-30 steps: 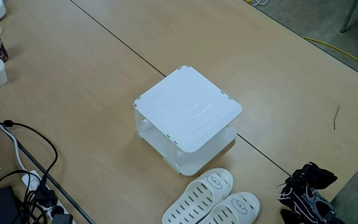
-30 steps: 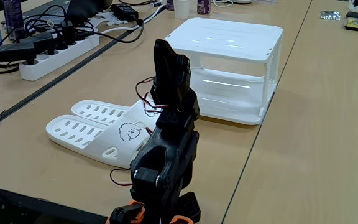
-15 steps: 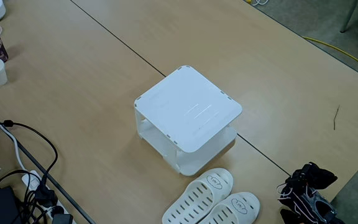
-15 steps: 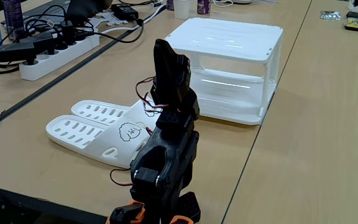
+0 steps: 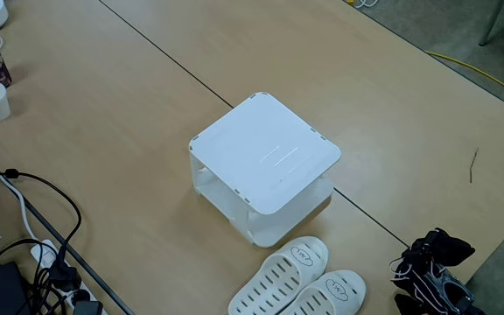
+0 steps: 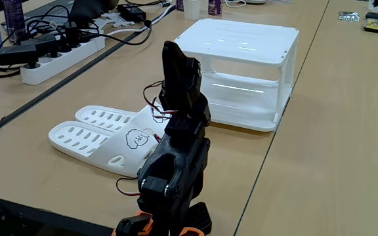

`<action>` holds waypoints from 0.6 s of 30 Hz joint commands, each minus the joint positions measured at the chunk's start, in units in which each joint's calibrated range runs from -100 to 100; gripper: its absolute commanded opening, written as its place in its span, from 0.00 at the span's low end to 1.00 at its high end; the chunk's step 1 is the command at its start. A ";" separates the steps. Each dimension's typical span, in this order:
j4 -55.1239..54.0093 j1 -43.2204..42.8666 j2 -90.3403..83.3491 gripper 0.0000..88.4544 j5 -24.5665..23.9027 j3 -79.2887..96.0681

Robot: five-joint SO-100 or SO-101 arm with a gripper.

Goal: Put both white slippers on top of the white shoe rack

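- White rubber slippers lie flat on the table, side by side and touching, just beside the rack, whose top is bare.
- You can expect them to be light and somewhat bendy, not fragile; the smooth rubber may slip in a pinch.
- Your best hold looks like a slipper's strap or side edge, since the sole lies flat against the table; the slot holes offer little purchase.
- Black arm stands folded near the table edge, its upper part rising upright in front of the slippers and rack.
- Your fingers are shut; the gripper faces away from the camera, and nothing appears to be held.
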 commanded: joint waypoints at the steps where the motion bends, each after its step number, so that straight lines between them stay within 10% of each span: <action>1: 1.82 0.36 1.12 0.01 0.42 0.45; 18: 27.27 3.07 13.15 0.01 0.42 -17.69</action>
